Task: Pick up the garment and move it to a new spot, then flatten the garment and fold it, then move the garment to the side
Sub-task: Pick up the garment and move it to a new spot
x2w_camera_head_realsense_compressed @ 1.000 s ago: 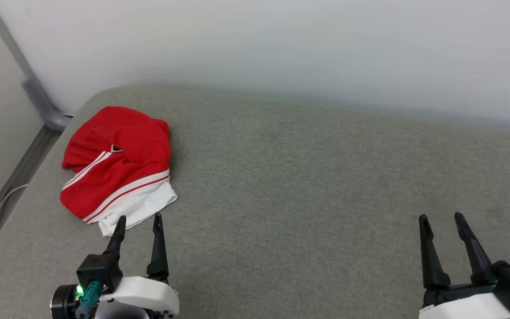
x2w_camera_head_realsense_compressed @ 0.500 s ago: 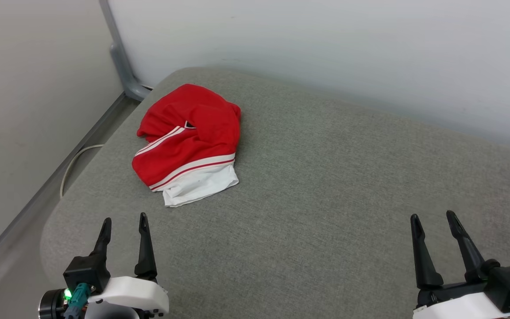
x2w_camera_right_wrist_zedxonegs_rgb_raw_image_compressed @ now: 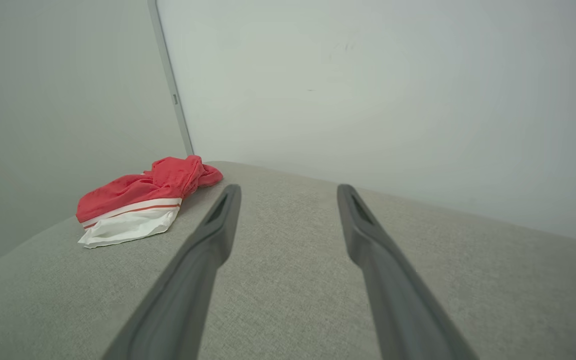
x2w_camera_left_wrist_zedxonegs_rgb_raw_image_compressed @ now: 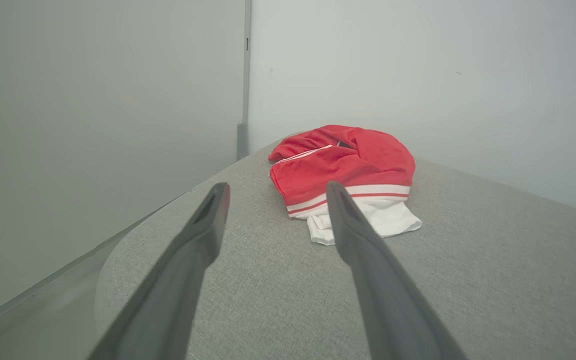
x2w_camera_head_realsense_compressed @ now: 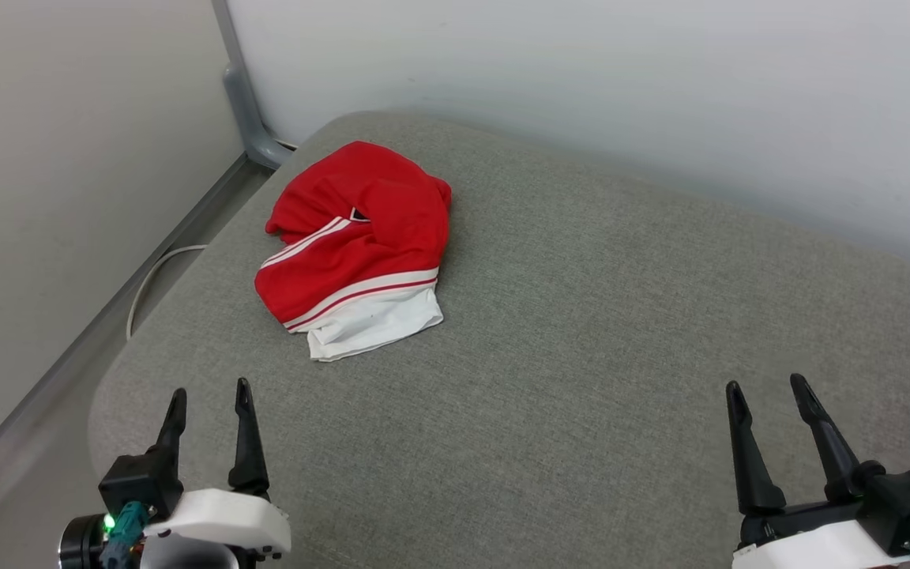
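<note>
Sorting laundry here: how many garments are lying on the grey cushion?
1. The red garment lies crumpled near the far left corner of the cushion, ahead of the left gripper. Anything beneath it would be hidden.

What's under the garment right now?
The garment lies bunched on the grey cushion, which shows all round it. Whatever sits beneath its folds is covered.

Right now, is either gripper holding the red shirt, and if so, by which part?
Nothing is held. The left gripper and the right gripper are both open and empty; the garment lies bunched on the grey cushion, apart from both.
</note>
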You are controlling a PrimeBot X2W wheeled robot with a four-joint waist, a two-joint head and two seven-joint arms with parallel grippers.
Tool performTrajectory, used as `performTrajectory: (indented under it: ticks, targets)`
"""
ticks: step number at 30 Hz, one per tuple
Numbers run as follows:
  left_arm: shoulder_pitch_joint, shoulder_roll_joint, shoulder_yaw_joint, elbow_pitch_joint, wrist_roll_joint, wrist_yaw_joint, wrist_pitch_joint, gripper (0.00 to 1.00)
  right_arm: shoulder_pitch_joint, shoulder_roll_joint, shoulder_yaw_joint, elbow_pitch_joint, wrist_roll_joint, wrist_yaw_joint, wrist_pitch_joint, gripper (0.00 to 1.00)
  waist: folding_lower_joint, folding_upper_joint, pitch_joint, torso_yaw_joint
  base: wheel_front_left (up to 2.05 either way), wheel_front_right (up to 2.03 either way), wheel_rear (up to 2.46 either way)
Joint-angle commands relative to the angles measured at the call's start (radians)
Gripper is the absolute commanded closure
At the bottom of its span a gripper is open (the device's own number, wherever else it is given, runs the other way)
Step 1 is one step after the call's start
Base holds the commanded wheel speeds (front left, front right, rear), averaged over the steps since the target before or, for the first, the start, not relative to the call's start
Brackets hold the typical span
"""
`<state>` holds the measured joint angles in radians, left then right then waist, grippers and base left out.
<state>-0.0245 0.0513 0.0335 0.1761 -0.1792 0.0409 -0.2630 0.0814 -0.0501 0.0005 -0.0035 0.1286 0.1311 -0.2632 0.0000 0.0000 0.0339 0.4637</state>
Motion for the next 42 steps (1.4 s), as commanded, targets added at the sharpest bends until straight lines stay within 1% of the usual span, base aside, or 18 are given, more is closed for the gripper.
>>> performTrajectory:
  ticks: [1,7,12,16,19,22,24,27,28,31,34,39,42]
  targets:
    - [-0.032,-0.002,0.004,0.003,0.004,-0.016,-0.003,0.0,-0.014,0.0,-0.002,-0.007,-0.011,-0.001,-0.002,0.0,0.0,0.0,0.009,-0.011,0.0,0.0,0.0]
    - [-0.186,0.035,0.042,0.037,0.053,-0.07,-0.003,0.0,-0.044,0.0,-0.003,-0.022,-0.047,-0.001,-0.002,0.0,0.0,0.0,0.068,-0.064,0.0,0.0,0.0]
    - [-0.359,0.082,0.085,0.071,0.055,-0.098,-0.003,0.0,-0.078,-0.005,-0.006,-0.044,-0.081,-0.001,-0.002,0.0,0.0,0.0,0.136,-0.123,0.0,0.0,0.0]
    - [-0.499,0.136,0.111,0.133,0.04,-0.129,-0.003,0.0,-0.103,-0.02,-0.004,-0.068,-0.093,-0.001,-0.002,0.0,0.0,0.0,0.189,-0.167,0.0,0.0,0.0]
    - [-0.582,0.175,0.104,0.198,0.031,-0.146,-0.003,0.0,-0.115,-0.032,-0.007,-0.087,-0.099,-0.001,-0.002,0.0,0.0,0.0,0.218,-0.191,0.0,0.0,0.0]
    - [-0.663,0.231,0.075,0.272,0.036,-0.157,0.022,0.0,-0.128,-0.043,-0.009,-0.106,-0.1,-0.001,-0.002,0.0,0.0,0.0,0.244,-0.21,0.0,0.0,0.0]
    - [-0.704,0.266,0.04,0.325,0.033,-0.165,0.078,0.0,-0.132,-0.049,-0.009,-0.119,-0.103,-0.001,-0.002,0.0,0.0,0.0,0.261,-0.222,0.0,0.0,0.0]
    - [-0.76,0.307,-0.022,0.383,-0.012,-0.169,0.177,0.0,-0.145,-0.055,-0.019,-0.136,-0.109,-0.001,-0.002,0.0,0.0,0.0,0.284,-0.237,0.0,0.0,0.0]
    - [-0.776,0.318,-0.051,0.392,-0.038,-0.17,0.21,0.0,-0.148,-0.056,-0.02,-0.14,-0.108,-0.001,-0.002,0.0,0.0,0.0,0.291,-0.241,0.0,0.0,0.0]
    - [-0.808,0.373,-0.164,0.416,-0.133,-0.17,0.361,0.0,-0.153,-0.062,-0.021,-0.147,-0.109,-0.001,-0.002,0.0,0.0,0.0,0.311,-0.25,0.0,0.0,0.0]
    - [-0.837,0.424,-0.257,0.419,-0.238,-0.17,0.495,0.0,-0.166,-0.068,-0.021,-0.152,-0.11,-0.001,-0.002,0.0,0.0,0.0,0.331,-0.261,0.0,0.0,0.0]
    - [-0.866,0.496,-0.379,0.419,-0.394,-0.17,0.734,0.0,-0.18,-0.074,-0.022,-0.16,-0.108,-0.001,-0.002,0.0,0.0,0.0,0.367,-0.276,0.0,0.0,0.0]
    - [-0.869,0.522,-0.443,0.411,-0.466,-0.17,0.851,0.0,-0.193,-0.078,-0.023,-0.166,-0.108,-0.001,-0.002,0.0,0.0,0.0,0.39,-0.284,0.0,0.0,0.0]
